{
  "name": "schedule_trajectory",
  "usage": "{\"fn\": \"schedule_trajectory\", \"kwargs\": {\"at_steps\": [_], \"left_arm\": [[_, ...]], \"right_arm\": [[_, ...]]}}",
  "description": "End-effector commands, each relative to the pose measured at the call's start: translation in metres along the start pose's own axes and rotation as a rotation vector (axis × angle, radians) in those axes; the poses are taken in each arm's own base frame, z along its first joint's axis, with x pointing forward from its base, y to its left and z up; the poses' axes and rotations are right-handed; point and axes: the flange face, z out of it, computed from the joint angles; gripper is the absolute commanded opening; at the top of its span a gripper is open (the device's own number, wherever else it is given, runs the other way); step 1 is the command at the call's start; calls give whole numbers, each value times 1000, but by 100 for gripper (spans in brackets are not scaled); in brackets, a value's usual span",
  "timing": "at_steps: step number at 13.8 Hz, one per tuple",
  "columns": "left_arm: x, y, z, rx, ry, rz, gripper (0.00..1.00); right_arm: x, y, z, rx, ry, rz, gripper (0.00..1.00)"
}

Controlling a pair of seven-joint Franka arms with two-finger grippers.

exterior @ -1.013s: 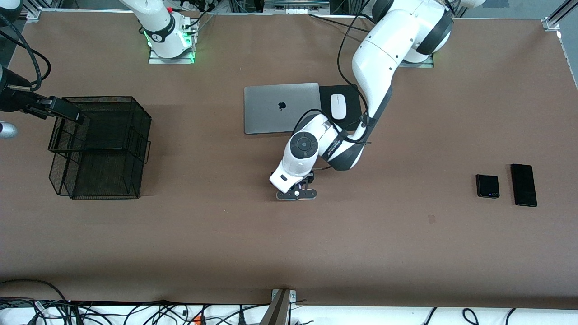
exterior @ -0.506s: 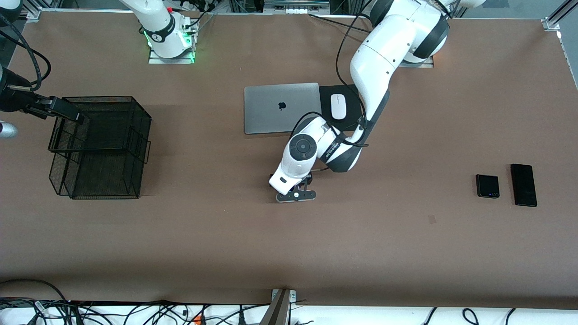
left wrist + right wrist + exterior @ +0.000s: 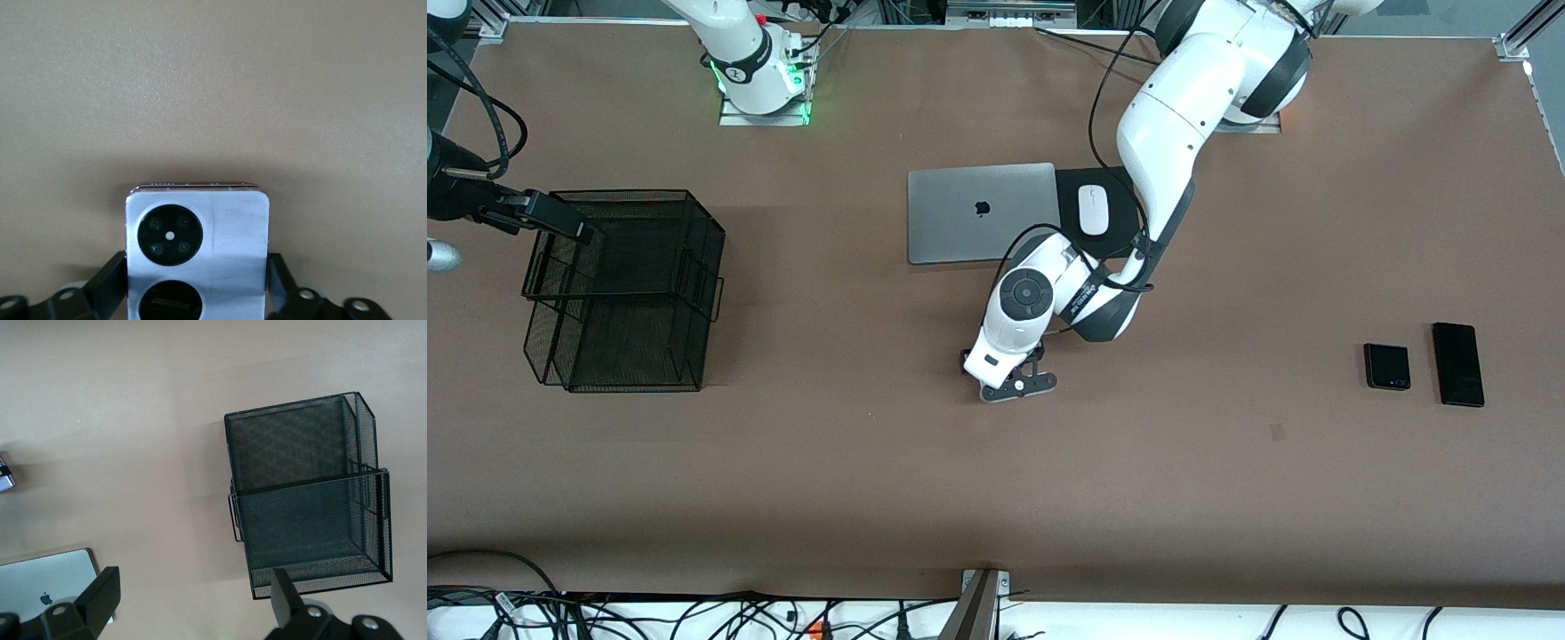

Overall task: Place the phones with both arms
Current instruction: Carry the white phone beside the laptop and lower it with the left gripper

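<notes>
Mid-table, left gripper (image 3: 1017, 388) just let go, fingers (image 3: 107, 283) spread beside lilac phone (image 3: 197, 257); phone set down; right gripper (image 3: 190, 603) wide, empty, waiting over mesh basket (image 3: 623, 289)

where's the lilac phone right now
The lilac phone lies on the table mid-table, between the left hand's open fingers, nearer the front camera than the laptop.

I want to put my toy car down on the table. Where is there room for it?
Lots of bare table lies along the edge nearest the front camera. Another big patch sits between the mesh basket and the laptop. It is crowded by the laptop, where the left gripper hangs over the lilac phone, and near the two black phones.
</notes>
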Motion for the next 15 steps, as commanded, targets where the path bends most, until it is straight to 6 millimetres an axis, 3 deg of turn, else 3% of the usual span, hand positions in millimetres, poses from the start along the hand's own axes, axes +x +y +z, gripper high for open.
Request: {"fn": "schedule_trajectory", "kwargs": {"at_steps": [1,5,7,11,13,15], "left_arm": [[-3,5,4,-13,-12,-49,100],[-3,2,-23,65,-67,-5,100],[10,-4,-77,86,-90,49,100],[30,-22,-135,107,-108,102,100],[36,-33,-145,134,-123,198,100],[57,-61,-143,177,-154,300,100]], "right_arm": [[-2,0,-3,19,3,4,100],[-2,0,-3,19,4,4,100],[-2,-1,-2,19,3,2,100],[-1,2,-4,18,5,13,100],[-2,5,-4,16,1,22,100],[-4,-4,-5,14,2,11,100]]}}
